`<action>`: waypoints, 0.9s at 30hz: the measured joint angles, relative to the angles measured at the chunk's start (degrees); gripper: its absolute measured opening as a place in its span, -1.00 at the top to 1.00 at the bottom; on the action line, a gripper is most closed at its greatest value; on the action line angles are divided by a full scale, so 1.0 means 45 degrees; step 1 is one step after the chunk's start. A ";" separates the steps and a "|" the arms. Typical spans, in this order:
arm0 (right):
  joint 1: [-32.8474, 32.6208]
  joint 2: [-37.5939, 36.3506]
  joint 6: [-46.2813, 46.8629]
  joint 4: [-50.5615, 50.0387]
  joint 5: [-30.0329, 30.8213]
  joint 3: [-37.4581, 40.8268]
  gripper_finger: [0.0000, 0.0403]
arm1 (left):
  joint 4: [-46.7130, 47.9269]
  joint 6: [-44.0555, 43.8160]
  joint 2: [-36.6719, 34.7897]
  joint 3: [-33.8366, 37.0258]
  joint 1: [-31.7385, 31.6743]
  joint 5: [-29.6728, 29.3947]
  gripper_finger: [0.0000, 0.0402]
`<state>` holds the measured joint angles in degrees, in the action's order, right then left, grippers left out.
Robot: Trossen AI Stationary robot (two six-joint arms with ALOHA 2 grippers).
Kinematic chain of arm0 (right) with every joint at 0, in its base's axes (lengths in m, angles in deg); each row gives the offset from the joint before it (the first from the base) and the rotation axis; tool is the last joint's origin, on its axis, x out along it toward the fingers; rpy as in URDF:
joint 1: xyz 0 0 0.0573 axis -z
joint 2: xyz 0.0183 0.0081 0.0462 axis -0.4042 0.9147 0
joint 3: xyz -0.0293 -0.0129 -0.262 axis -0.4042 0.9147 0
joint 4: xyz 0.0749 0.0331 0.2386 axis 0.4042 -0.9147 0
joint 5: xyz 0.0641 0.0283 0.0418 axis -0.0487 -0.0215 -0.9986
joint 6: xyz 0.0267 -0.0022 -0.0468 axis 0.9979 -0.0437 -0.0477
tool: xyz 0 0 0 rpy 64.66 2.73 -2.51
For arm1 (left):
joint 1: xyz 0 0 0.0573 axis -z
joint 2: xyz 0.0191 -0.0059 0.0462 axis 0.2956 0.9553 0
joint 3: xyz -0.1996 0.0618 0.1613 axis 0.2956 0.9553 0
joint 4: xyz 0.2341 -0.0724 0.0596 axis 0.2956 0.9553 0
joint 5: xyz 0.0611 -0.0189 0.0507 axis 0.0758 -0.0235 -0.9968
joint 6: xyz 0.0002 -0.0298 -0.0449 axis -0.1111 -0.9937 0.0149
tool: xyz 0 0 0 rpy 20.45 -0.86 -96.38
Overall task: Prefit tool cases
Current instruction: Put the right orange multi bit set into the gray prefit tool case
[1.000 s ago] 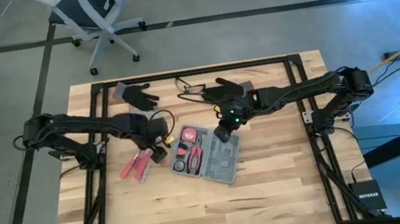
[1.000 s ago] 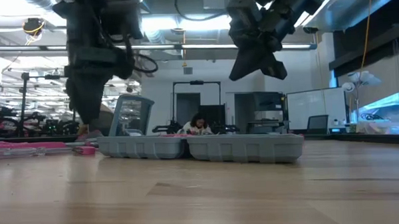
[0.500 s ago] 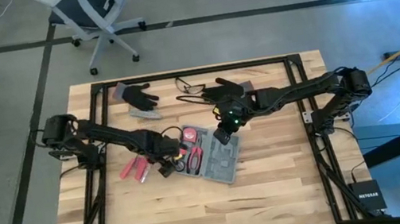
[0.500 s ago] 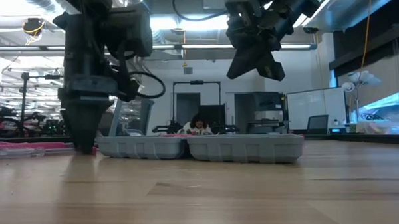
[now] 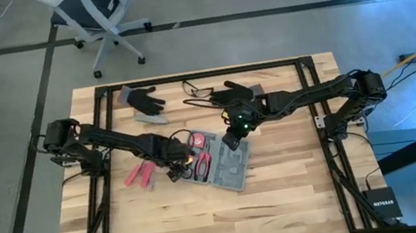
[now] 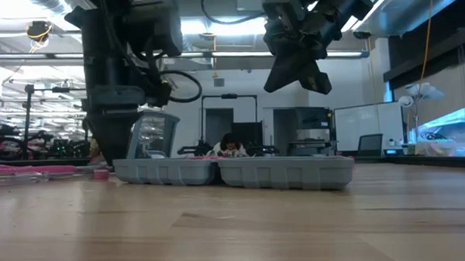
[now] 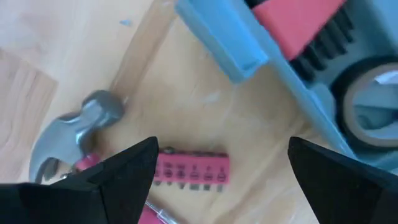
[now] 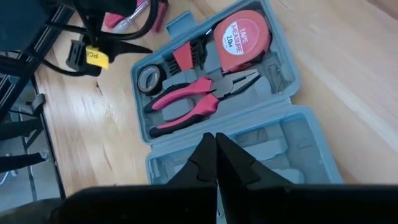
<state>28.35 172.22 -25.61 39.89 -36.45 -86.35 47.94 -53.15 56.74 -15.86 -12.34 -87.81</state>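
Observation:
The grey-blue tool case [image 5: 220, 163] lies open and flat on the table, and in the right wrist view [image 8: 217, 93] it holds a red tape measure [image 8: 242, 34], red-handled pliers [image 8: 196, 102] and a tape roll [image 8: 149, 78]. My left gripper [image 5: 175, 169] points down, open, just left of the case. In its wrist view [image 7: 224, 155] a red bit strip [image 7: 193, 169] lies on the table between its fingers, with a hammer head [image 7: 81, 127] beside it. My right gripper [image 5: 232, 138] hangs shut above the case's far edge [image 8: 214, 149], touching nothing.
Loose red-handled tools [image 5: 140, 176] lie left of the case. Two black gloves [image 5: 143, 100] [image 5: 237, 91] and a pair of glasses [image 5: 197, 91] rest near the far edge. Bare wood stretches along the near side [image 5: 225, 222].
My left gripper has swung toward the near edge and the case while sinking close to the table, staying open. The case and my right gripper have kept still.

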 joint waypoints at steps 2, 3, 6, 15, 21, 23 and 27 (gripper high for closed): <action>0.0000 0.0000 0.0000 0.0000 0.0000 0.0000 1.00 | 0.0169 0.0538 0.0001 0.0005 -0.0124 -0.0123 -0.75; 0.0000 0.0000 0.0000 -0.0001 0.0007 0.0000 1.00 | 0.0322 0.0943 -0.0004 0.0000 -0.0207 -0.0173 -0.75; 0.0000 0.0000 0.0000 -0.0005 0.0010 0.0000 1.00 | 0.1007 0.1674 -0.0004 0.0007 -0.0501 -0.0263 -0.75; 0.0000 0.0000 0.0004 -0.0015 0.0098 0.0000 1.00 | 0.0560 0.1805 0.0069 0.0146 -0.0677 0.0567 -0.75; 0.0000 0.0000 0.0000 -0.0010 0.0374 0.0000 1.00 | 0.0712 0.1687 0.0069 0.0146 -0.0686 0.0610 -0.75; 0.0000 0.0000 0.0004 -0.0011 0.0379 0.0000 1.00 | 0.0721 0.1683 0.0069 0.0146 -0.0683 0.0801 -0.75; 0.0000 0.0000 0.0000 -0.0006 0.0384 0.0000 1.00 | 0.0380 0.2000 0.0069 0.0290 -0.0683 0.1061 -0.75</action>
<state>28.35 172.22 -25.61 39.86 -34.72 -86.35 49.66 -44.15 57.05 -14.55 -15.42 -83.04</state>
